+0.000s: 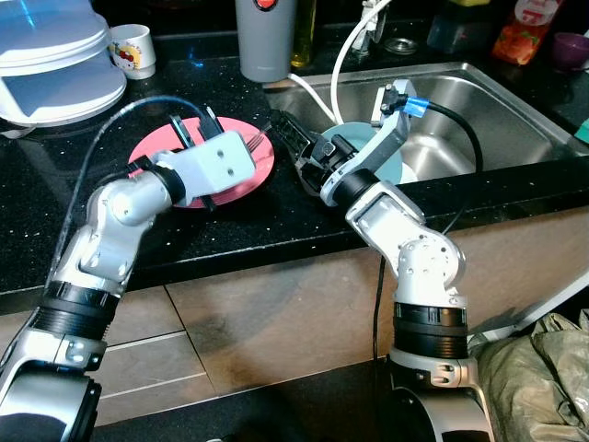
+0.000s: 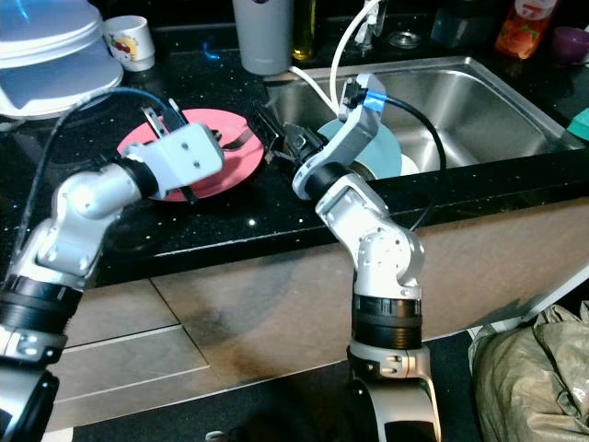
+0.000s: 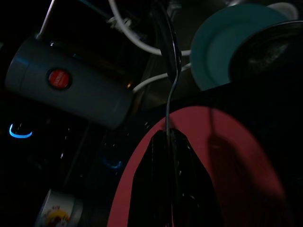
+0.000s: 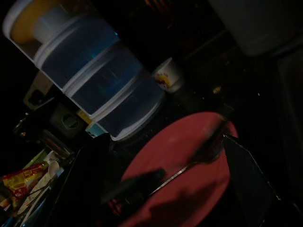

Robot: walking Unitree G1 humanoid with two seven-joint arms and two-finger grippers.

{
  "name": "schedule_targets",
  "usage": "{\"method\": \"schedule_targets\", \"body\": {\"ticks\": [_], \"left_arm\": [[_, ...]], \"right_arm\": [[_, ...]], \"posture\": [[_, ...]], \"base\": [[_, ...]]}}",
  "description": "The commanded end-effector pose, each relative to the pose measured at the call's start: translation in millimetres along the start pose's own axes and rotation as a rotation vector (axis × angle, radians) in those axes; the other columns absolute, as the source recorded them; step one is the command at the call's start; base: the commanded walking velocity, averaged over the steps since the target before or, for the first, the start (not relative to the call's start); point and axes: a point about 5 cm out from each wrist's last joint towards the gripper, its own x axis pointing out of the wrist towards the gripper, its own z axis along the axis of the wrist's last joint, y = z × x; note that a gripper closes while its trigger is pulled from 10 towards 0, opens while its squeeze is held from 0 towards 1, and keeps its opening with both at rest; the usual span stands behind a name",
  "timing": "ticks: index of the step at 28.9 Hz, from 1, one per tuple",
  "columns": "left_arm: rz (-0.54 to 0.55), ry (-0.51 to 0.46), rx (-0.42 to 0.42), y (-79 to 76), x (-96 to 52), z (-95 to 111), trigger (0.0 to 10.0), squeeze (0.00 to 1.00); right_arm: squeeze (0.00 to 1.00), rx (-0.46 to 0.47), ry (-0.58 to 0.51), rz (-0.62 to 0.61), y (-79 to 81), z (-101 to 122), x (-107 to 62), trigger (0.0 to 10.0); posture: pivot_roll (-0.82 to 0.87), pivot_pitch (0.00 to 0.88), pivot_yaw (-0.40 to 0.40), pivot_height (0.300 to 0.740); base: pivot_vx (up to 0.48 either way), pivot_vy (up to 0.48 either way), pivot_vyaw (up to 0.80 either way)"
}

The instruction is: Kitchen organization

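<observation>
1. While clamping the fork [image 3: 170, 85] by the middle of its thin handle, hovers over the pink plate [image 1: 262, 173] on the black counter [image 1: 230, 230]: noted of the left gripper [image 3: 166, 137], fingers pressed together on the metal with no gap visible.
2. Decisive relation: runs straight out from the left gripper's fingertips, long axis in line with the fingers, head end farthest from them.
3. Points toward the sink [image 1: 515, 120] and the teal plate [image 3: 213, 52] lying in it, with the tines reaching about to the pink plate's sink-side rim.
4. Cannot tell whether touching the plate surface or held just above it; appears low and nearly level in the right wrist view.
5. Regarding the right gripper [image 1: 293, 140]: sits just beside the pink plate's sink-side rim, facing the tines, fingers spread wide and holding nothing.
6. Judged nearer to the fork's head than to its handle; already secured by the left arm, so no regrasp needed there.
7. Judged next: either carry along the fork's own axis toward the sink, or pass the free head end into the open right fingers.
</observation>
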Motion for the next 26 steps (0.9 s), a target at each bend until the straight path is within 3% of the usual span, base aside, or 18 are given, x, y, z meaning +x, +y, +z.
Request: {"method": "schedule_targets", "body": {"ticks": [1,8,11,15,16,17,26], "left_arm": [[0.003,-0.039,0.071,-1.1,-2.0,8.8,0.0,0.0],[0.019,-0.092,0.177,-0.8,-1.7,21.8,0.0,0.0],[-0.015,-0.11,0.286,-5.3,-2.0,24.6,0.0,0.0],[-0.021,-0.115,0.309,-7.2,-2.2,24.8,0.0,0.0],[-0.023,-0.111,0.311,-8.4,-2.5,23.5,0.0,0.0],[-0.024,-0.107,0.309,-9.0,-2.9,22.1,0.0,0.0],[-0.016,-0.095,0.319,-9.3,-1.5,15.5,0.0,0.0]], "right_arm": [[0.0,-0.004,0.016,-0.002,0.0,-2.8,1.5,10.0],[0.0,-0.029,0.045,-0.014,-0.1,-6.7,3.6,10.0],[0.0,-0.038,0.058,-0.035,-3.1,-7.8,4.2,10.0],[0.0,-0.035,0.053,-0.043,-4.6,-7.0,4.3,10.0],[0.0,-0.029,0.043,-0.049,-5.8,-5.7,4.1,1.3],[0.0,-0.026,0.033,-0.053,-6.5,-4.5,4.1,0.0],[0.0,-0.019,0.014,-0.065,-8.6,-2.5,4.0,0.0]], "posture": [[0.07,0.173,-0.013,0.74],[0.07,0.172,-0.017,0.74],[0.08,0.171,-0.017,0.74],[0.08,0.171,-0.017,0.74],[0.08,0.171,-0.017,0.74],[0.08,0.171,-0.012,0.74],[0.08,0.17,-0.011,0.74]], "base": [[0.0,0.0,0.0],[0.0,0.0,0.0],[0.0,0.0,0.0],[0.0,0.0,0.0],[0.0,0.0,0.0],[0.0,0.0,0.0],[0.0,0.0,0.0]]}}
